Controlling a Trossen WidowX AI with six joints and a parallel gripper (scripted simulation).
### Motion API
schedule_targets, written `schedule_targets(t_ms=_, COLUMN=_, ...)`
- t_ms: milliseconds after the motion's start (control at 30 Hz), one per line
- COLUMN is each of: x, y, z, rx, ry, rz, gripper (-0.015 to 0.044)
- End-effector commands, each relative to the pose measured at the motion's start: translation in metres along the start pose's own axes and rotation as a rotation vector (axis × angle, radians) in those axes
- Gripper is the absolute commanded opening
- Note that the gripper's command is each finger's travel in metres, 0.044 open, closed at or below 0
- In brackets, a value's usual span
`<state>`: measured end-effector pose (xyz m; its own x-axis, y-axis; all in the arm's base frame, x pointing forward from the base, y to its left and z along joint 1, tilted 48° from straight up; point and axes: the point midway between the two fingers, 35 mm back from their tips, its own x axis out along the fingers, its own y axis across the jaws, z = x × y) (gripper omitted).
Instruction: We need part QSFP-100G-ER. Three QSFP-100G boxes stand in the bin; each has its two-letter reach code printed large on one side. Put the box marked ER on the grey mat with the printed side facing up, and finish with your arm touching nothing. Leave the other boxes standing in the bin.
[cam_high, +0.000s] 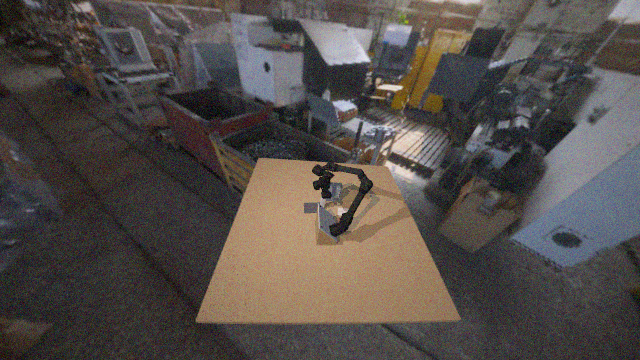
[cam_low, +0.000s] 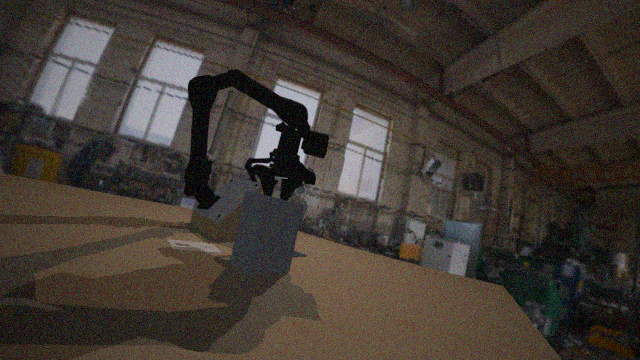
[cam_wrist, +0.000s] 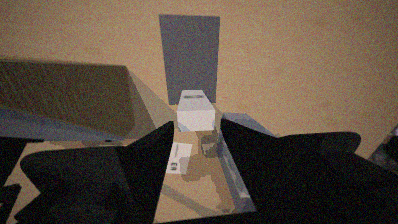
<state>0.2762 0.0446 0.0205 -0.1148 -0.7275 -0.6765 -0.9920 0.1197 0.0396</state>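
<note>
A white box (cam_wrist: 196, 114) is hanging between spread fingertips, its code unreadable.
Slim gaps are showing beside it within the open gripper (cam_high: 326, 194) (cam_low: 277, 195) (cam_wrist: 197, 123), near the grey mat (cam_high: 310, 207) (cam_wrist: 192, 60); blurred print is marking a white card (cam_low: 195, 246) (cam_wrist: 181, 151).

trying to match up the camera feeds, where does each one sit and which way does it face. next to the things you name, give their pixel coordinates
Top: high beyond one table (cam_high: 280, 285) (cam_low: 400, 300) (cam_wrist: 310, 60) edge, looking obliquely down; the whole arm (cam_high: 356, 202) (cam_low: 200, 125) shows, small.
Exterior: low beside the table, looking across it toward the windows (cam_low: 162, 92); arm and gripper (cam_high: 326, 196) (cam_low: 277, 196) (cam_wrist: 197, 124) in dark profile.
Wrist: on the arm near the gripper, looking past its fingers down at a white box (cam_wrist: 195, 120); only the gripper shows.
Shared: top and wrist both show the grey mat (cam_high: 310, 208) (cam_wrist: 191, 55).
</note>
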Motion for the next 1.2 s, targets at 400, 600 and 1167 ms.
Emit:
schedule_targets(t_ms=400, x=-0.023, y=0.007, z=0.001, rx=0.006, ry=-0.029, rz=-0.204, gripper=0.0241)
schedule_targets(t_ms=600, x=-0.023, y=0.007, z=0.001, rx=0.006, ry=-0.029, rz=-0.204, gripper=0.0241)
schedule_targets(t_ms=1167, x=-0.047, y=0.008, z=-0.003, rx=0.079, ry=-0.094, rz=-0.178, gripper=0.044)
